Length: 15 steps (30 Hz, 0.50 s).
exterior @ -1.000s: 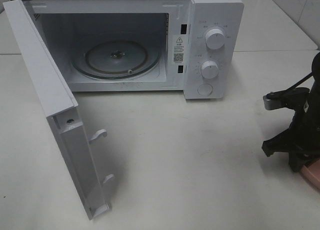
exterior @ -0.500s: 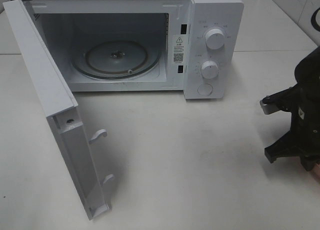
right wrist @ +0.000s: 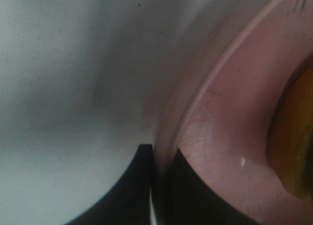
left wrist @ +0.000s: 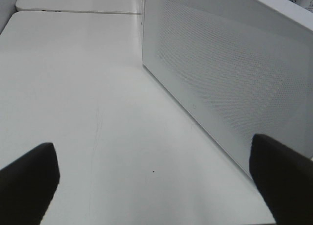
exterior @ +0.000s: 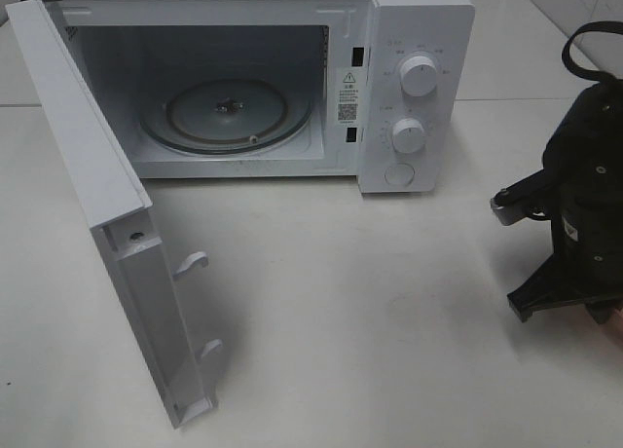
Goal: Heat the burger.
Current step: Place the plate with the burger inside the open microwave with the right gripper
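Observation:
In the right wrist view, a sliver of the burger's golden-brown bun shows at the frame's edge, sitting on a round pink plate. My right gripper is shut on the plate's rim, one finger on each side of it. In the exterior high view the right arm stands at the table's right edge and hides the plate and burger. My left gripper is open and holds nothing, hovering over bare table beside the outer face of the microwave door.
The white microwave stands at the back of the table, its door swung wide toward the front left. Its glass turntable carries nothing. Two knobs sit on its right panel.
My right gripper has closed on the plate rim. The right arm has shifted slightly left and risen in the exterior high view, now covering the pink plate edge that showed before.

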Each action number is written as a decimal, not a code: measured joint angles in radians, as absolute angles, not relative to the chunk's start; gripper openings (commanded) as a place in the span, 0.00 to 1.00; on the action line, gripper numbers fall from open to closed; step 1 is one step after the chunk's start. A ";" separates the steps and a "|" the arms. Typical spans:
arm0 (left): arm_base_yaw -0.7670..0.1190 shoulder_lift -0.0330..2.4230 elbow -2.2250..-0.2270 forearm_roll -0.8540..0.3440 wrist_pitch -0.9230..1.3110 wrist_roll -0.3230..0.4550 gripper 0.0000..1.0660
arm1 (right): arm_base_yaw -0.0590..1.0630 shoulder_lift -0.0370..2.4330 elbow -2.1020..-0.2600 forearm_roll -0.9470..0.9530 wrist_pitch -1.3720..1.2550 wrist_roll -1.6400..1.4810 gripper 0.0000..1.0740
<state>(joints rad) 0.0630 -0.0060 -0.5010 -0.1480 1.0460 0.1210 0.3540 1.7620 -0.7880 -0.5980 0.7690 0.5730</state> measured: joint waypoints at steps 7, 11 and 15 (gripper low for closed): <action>0.063 -0.006 -0.501 -0.148 1.046 0.121 0.92 | 0.399 1.735 -0.788 -0.619 0.815 0.583 0.00; 0.063 -0.006 -0.501 -0.148 1.046 0.121 0.92 | 0.419 1.700 -0.788 -0.623 0.836 0.581 0.00; 0.063 -0.006 -0.501 -0.148 1.046 0.121 0.92 | 0.460 1.657 -0.788 -0.622 0.895 0.573 0.00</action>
